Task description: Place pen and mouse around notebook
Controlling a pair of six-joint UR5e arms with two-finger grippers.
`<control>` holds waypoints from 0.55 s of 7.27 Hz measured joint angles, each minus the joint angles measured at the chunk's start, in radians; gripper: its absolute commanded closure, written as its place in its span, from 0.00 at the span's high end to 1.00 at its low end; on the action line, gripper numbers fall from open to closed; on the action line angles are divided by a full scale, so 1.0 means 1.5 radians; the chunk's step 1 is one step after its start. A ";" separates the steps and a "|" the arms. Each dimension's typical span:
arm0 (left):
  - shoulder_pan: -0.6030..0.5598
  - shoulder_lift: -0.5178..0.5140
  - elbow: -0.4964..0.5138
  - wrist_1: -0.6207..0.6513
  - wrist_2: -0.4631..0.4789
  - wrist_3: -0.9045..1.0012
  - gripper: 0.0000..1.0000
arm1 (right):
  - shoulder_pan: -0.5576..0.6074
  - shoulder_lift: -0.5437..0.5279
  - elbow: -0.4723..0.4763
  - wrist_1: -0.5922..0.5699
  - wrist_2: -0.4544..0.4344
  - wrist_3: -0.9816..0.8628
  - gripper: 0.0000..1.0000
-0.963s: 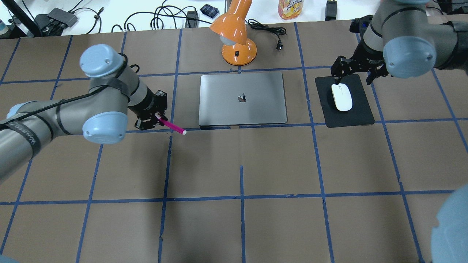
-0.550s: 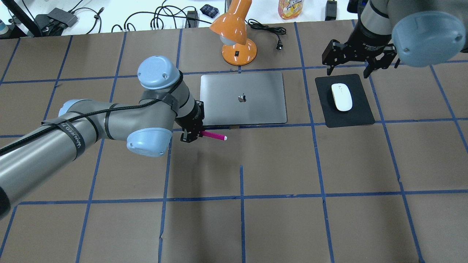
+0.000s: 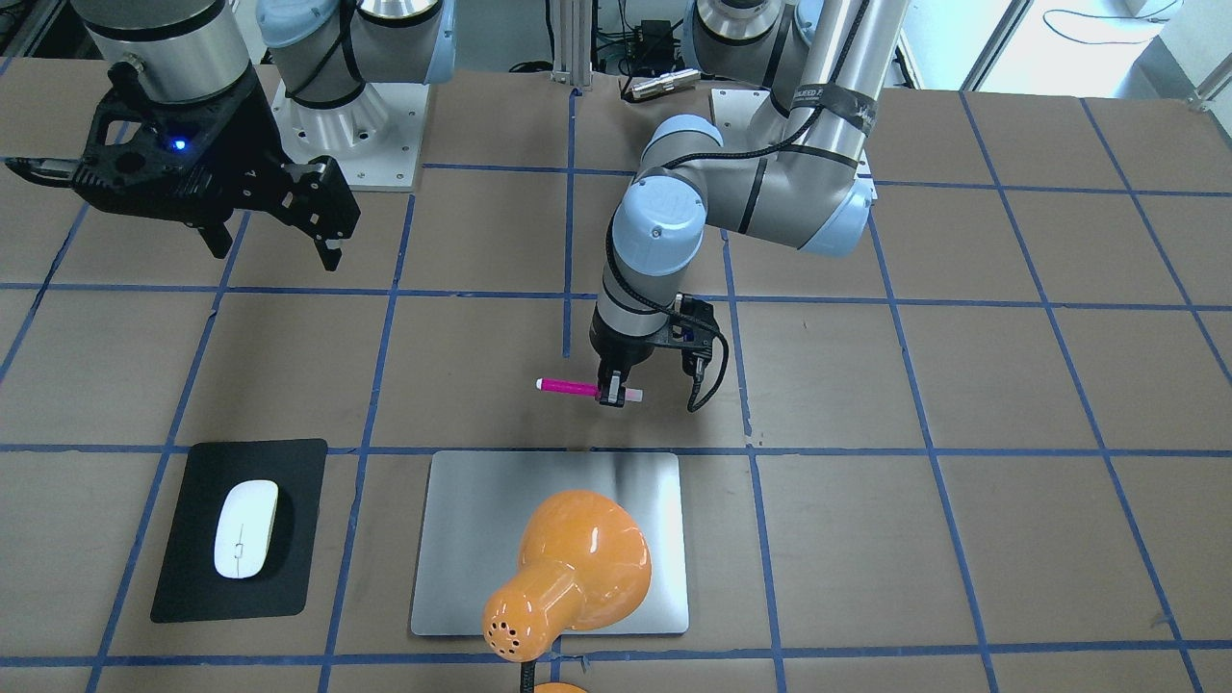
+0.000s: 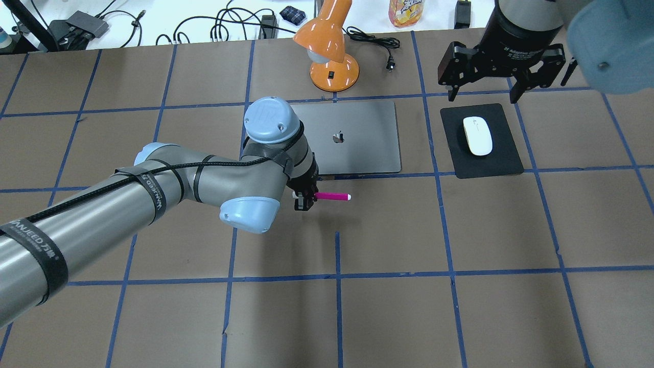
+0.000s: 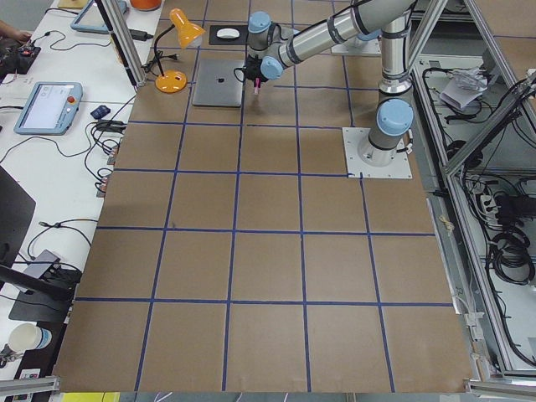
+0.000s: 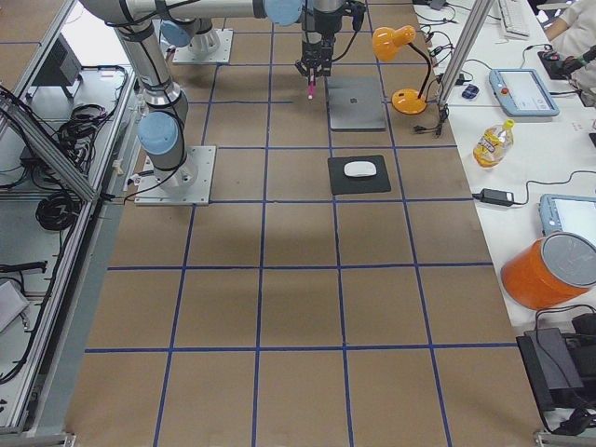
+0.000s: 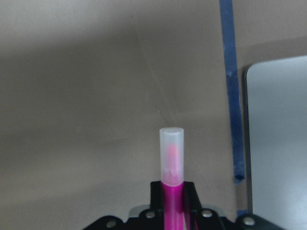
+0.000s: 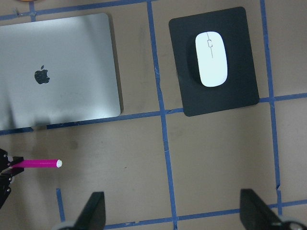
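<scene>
My left gripper (image 4: pixel 302 199) is shut on the capped end of the magenta pen (image 4: pixel 332 196), which lies level with its long body pointing right. The pen (image 3: pixel 568 387) hangs just off the robot-side edge of the silver notebook (image 4: pixel 357 138). The left wrist view shows the pen (image 7: pixel 171 158) sticking out between the pads, with the notebook's corner (image 7: pixel 278 143) to the right. The white mouse (image 4: pixel 477 135) rests on a black mat (image 4: pixel 506 158) to the right of the notebook. High above the mat's near edge, my right gripper (image 4: pixel 483 94) hangs open and holds nothing.
An orange desk lamp (image 4: pixel 332 56) stands behind the notebook and hides part of the notebook (image 3: pixel 462 520) in the front-facing view. Cables, a plug and a bottle (image 4: pixel 406 11) lie along the far edge. Brown paper with blue tape lines covers the table.
My left arm has carried the pen to the right, along the notebook's near edge. The right gripper has risen away from the mouse, still open.
</scene>
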State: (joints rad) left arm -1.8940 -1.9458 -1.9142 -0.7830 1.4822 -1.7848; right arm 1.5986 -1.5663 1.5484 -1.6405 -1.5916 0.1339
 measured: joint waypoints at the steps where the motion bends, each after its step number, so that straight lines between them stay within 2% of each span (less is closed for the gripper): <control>1: -0.010 -0.012 0.006 0.004 0.000 -0.013 0.00 | 0.002 -0.004 0.003 0.001 0.002 -0.003 1.00; 4: -0.017 -0.033 0.012 0.005 0.000 -0.021 0.00 | 0.003 -0.012 0.005 0.002 0.005 -0.010 1.00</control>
State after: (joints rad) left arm -1.9199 -1.9955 -1.8966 -0.7751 1.4827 -1.8158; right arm 1.6030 -1.5838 1.5558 -1.6368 -1.5848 0.1192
